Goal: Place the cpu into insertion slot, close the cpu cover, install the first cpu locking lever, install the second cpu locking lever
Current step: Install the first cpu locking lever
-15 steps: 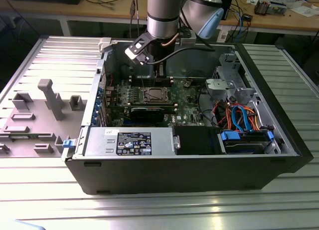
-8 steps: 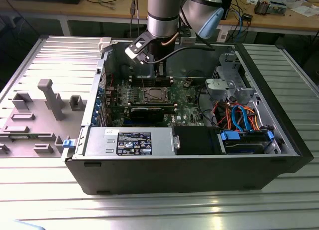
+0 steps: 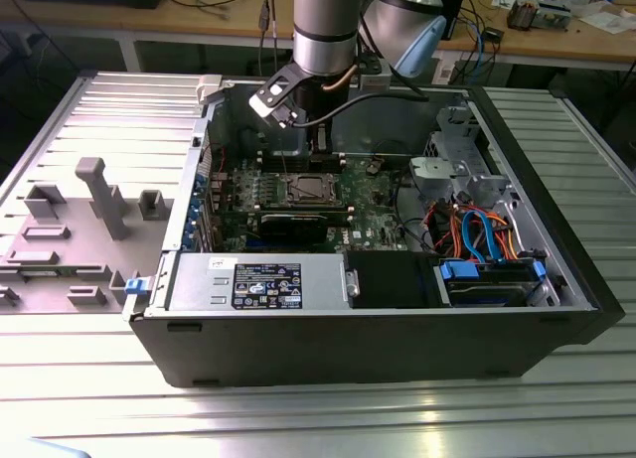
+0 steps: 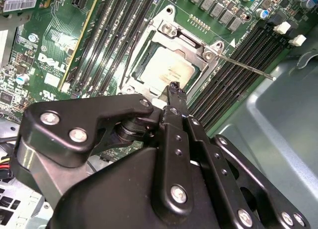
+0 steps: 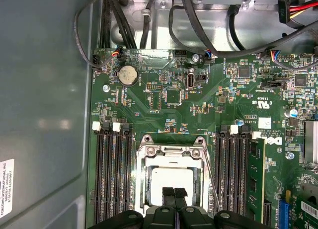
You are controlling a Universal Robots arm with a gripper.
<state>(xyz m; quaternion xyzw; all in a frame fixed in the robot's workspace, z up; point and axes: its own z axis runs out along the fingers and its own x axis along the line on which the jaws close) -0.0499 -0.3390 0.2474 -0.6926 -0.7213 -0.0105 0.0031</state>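
- Claw [image 5: 173, 194] is pinched shut on nothing, tips over the cpu [image 5: 171, 177]; I can't judge contact.
- I see the cpu flat in the insertion slot [image 3: 303, 188], with the cpu cover [image 5: 171, 150] down around it.
- One thin lever [image 4: 246, 68] juts free past the slot's corner.
- On both sides of the slot, memory slots [image 5: 112, 179] crowd its edges, leaving little room.

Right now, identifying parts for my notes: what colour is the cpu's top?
Silvery-grey cpu; best in the second wrist view.

Print stands on a black rectangular sticker [image 3: 266, 284] on the silver metal box [image 3: 199, 279], at six o'clock from the green circuit board [image 3: 373, 195] in the exterior view. A white sticker [image 5: 6, 187] on the grey case wall [image 5: 44, 90] also carries print.
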